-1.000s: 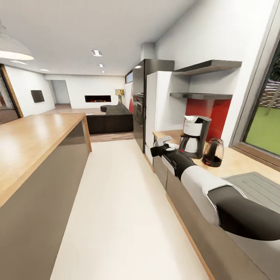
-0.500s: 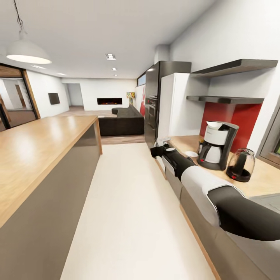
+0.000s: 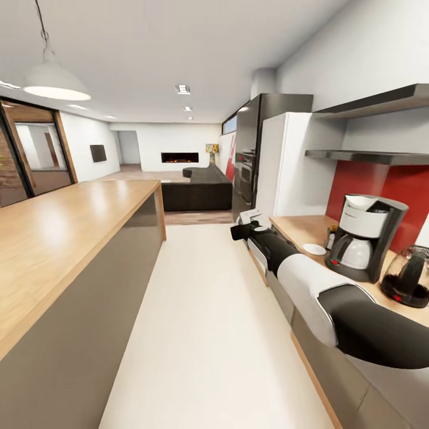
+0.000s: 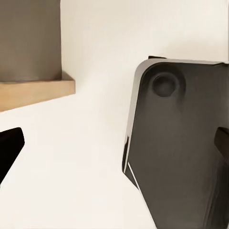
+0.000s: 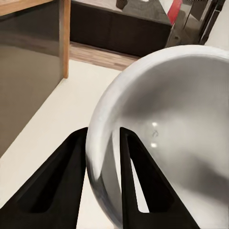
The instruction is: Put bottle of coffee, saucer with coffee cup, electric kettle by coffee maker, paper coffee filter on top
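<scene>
The coffee cup is a white, glossy bowl shape with a thin rim, seen close up in the right wrist view with its rim between the 2 black fingers of the right gripper; the fingers are closed on the cup wall, 1 outside and 1 inside. In the head view the same cup shows as a small white shape at the end of the outstretched right arm, held over the pale floor just off the far end of the bench.

On that bench the saucer lies flat and white, near the front edge. Just behind it stands the bottle of coffee, dark with a pale label, partly hidden by the coffee maker, which is black with a white band and a glass carafe. The electric kettle sits beside the coffee maker toward the right edge of the view. Above, the kitchen shelf runs along the red wall panel.

The left wrist view shows a dark robot part over the floor; whether the left fingers are open or closed I cannot tell.

Against the head view of 0.5 s ago, the whole picture has shifted, so the camera has turned: the coffee maker and kettle now sit further right, the kettle cut by the frame edge. The right arm keeps its pose.
</scene>
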Available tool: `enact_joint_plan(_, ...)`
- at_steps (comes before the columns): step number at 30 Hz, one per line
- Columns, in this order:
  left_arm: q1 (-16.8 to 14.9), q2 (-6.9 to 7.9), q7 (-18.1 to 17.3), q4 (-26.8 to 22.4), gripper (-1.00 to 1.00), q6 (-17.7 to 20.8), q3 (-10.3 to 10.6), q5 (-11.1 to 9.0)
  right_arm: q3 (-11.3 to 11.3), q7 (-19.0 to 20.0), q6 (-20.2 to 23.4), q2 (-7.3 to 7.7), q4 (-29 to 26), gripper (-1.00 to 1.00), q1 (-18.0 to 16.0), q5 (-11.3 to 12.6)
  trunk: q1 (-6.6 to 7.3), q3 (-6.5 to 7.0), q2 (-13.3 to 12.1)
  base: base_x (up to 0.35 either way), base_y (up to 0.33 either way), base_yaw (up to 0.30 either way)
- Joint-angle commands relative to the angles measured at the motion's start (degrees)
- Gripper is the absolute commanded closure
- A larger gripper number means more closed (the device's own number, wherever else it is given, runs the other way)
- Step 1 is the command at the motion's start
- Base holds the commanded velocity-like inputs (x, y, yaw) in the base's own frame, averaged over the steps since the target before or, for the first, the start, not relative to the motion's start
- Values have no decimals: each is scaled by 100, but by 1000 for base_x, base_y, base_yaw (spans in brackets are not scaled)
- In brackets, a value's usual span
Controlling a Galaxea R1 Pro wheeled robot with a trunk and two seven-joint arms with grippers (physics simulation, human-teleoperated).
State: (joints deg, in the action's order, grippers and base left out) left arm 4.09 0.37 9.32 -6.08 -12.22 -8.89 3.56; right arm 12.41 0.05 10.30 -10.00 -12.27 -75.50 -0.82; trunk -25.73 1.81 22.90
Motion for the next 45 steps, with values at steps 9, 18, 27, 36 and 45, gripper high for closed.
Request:
enact_joint_plan(9,4,-2,8,-7,-100,-9,-34,31,9,12,32,0,-12,100,0,-6,-5,0,2,335,0,2)
enact_joint_plan(18,4,0,8,-13,-100,-9,-34,31,2,-10,14,0,-45,100,0,12,-5,0,2,328,106,0)
enact_joint_plan(27,4,-2,8,-65,-100,-9,-34,31,-4,-16,4,0,-39,100,0,27,-5,0,2,322,153,0)
enact_joint_plan(36,4,-9,8,-69,-100,-16,-34,31,-22,-23,7,0,-55,100,0,36,-5,-45,2,322,140,0)
enact_joint_plan(45,4,-11,8,-69,-100,-20,-34,32,-28,-23,7,0,-64,100,0,38,-5,-127,2,330,55,0)
